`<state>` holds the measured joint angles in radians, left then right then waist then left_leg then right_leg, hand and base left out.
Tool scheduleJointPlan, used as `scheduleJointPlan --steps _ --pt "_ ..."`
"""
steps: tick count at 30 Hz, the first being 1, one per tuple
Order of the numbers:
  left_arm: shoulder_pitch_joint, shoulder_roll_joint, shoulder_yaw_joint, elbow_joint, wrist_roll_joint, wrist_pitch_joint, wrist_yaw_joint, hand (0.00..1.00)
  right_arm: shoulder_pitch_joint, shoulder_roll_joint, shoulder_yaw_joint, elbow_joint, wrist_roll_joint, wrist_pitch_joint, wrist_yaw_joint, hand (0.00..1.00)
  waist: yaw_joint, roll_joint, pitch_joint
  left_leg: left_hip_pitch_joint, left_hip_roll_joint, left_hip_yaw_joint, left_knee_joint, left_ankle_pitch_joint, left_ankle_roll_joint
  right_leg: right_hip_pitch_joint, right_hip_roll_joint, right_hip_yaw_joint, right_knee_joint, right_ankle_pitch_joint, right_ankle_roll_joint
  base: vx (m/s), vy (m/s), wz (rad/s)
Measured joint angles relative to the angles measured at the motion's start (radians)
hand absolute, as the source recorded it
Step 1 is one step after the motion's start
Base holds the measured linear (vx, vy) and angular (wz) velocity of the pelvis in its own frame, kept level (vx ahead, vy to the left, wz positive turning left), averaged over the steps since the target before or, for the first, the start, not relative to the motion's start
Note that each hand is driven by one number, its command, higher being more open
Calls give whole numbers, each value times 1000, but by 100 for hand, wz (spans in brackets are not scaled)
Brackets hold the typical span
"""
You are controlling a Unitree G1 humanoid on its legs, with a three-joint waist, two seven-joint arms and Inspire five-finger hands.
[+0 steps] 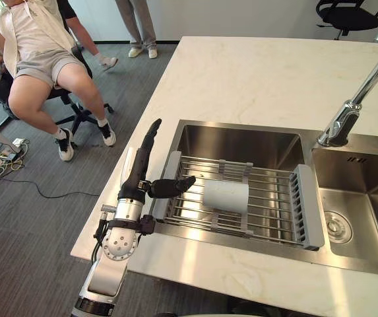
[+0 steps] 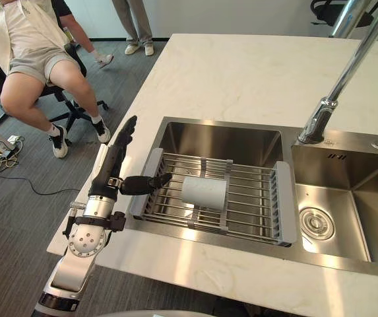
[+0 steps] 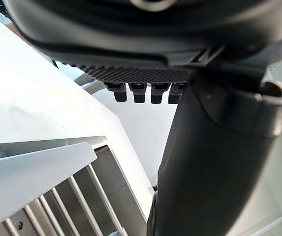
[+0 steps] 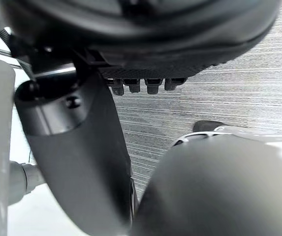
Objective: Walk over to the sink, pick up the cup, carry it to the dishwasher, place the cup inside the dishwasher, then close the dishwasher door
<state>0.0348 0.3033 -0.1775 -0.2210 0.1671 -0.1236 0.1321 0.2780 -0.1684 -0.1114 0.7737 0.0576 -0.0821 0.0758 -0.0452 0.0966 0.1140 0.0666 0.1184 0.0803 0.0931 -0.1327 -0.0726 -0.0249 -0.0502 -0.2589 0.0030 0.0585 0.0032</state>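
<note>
At sink [image 1: 241,142] edge: left hand [image 1: 139,177] is held upright, fingers straight and released, thumb pointed toward cup.
Cup [image 1: 226,196]: white, laid on its side on rack [image 1: 305,205] across sink.
Right hand [image 4: 77,162]: fingers released.

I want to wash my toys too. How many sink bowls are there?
2. The left bowl holds a rack with the cup lying on it, near the left robot hand. The right bowl has a round drain.
</note>
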Motion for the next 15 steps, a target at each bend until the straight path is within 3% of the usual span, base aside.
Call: scheduleJointPlan --steps 4,15 --pt "0 38 -5 28 20 0 -29 100 6 1 11 7 0 0 5 100 0 -12 -9 3 -20 2 -9 9 7 40 -11 8 -90 58 -2 -169 34 -1" --pt "-47 83 -59 37 64 -1 -78 100 6 -8 43 40 -3 0 5 100 -26 -19 -19 5 -23 -19 -57 31 -2 22 -5 26 -94 60 -1 -33 -8 2"
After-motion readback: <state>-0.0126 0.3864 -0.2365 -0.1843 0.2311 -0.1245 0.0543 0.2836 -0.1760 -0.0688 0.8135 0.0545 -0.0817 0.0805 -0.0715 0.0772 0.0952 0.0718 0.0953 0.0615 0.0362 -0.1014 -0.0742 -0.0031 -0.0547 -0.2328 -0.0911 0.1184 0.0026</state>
